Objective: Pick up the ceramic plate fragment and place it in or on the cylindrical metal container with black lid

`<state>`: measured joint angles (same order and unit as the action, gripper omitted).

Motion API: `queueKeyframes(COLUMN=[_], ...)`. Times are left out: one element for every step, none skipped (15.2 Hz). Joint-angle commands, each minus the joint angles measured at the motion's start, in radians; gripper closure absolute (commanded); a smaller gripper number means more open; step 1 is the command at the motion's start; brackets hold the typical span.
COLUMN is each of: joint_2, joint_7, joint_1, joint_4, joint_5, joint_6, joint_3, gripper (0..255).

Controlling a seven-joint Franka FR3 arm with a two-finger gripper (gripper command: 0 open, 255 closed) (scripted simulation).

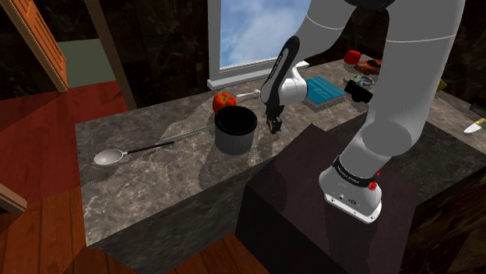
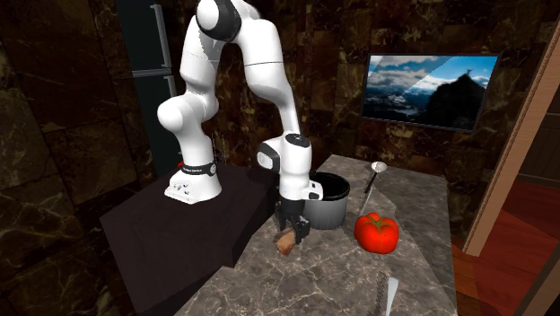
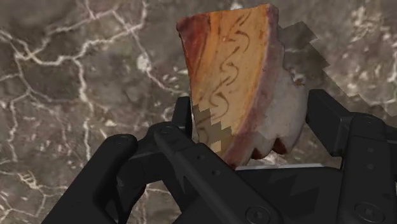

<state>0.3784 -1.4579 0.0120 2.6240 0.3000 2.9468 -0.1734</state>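
The plate fragment (image 3: 235, 63) is an orange-brown wedge with dark painted curls and a reddish rim. My gripper (image 3: 251, 121) is shut on its lower end, one black finger on each side. In the second exterior view the fragment (image 2: 286, 241) hangs from the gripper (image 2: 291, 230) just above the marble counter (image 2: 341, 278). The container (image 2: 325, 199) is a dark grey cylinder with a black top. It stands upright right beside the gripper. In the shoulder view the gripper (image 1: 272, 124) points down just to the right of the container (image 1: 235, 128).
A red tomato (image 1: 223, 100) sits behind the container. A long ladle (image 1: 109, 156) lies toward the shoulder view's left. A blue box (image 1: 323, 91), small items and a knife (image 1: 473, 126) lie on the right side. The dark stand (image 1: 311, 202) borders the counter.
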Motion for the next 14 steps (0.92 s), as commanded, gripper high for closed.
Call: queueKeyframes(joint_2=[-0.034, -0.052, -0.07, -0.088, -0.106, -0.124, -0.142, -0.16, -0.178, -0.196, -0.214, -0.232, -0.25, -0.269], joint_7=[0.016, 0.025, 0.034, 0.044, 0.055, 0.066, 0.078, 0.09, 0.103, 0.116, 0.129, 0.141, 0.154, 0.167], joint_1=[-0.023, -0.034, -0.046, -0.057, -0.068, -0.078, -0.087, -0.096, -0.104, -0.111, -0.117, -0.122, -0.127, -0.13], joint_4=[0.01, 0.015, 0.02, 0.025, 0.029, 0.033, 0.037, 0.041, 0.044, 0.047, 0.05, 0.052, 0.054, 0.056], joint_5=[-0.019, -0.031, -0.043, -0.057, -0.071, -0.086, -0.102, -0.119, -0.136, -0.154, -0.172, -0.19, -0.208, -0.225], joint_6=[-0.025, -0.039, -0.052, -0.065, -0.078, -0.092, -0.106, -0.119, -0.133, -0.148, -0.162, -0.177, -0.192, -0.207], joint_3=[-0.027, -0.041, -0.055, -0.069, -0.083, -0.097, -0.11, -0.123, -0.135, -0.146, -0.156, -0.165, -0.173, -0.18], gripper=[255, 255, 255, 255, 255, 255, 255, 255, 255, 255, 255, 255, 255, 255])
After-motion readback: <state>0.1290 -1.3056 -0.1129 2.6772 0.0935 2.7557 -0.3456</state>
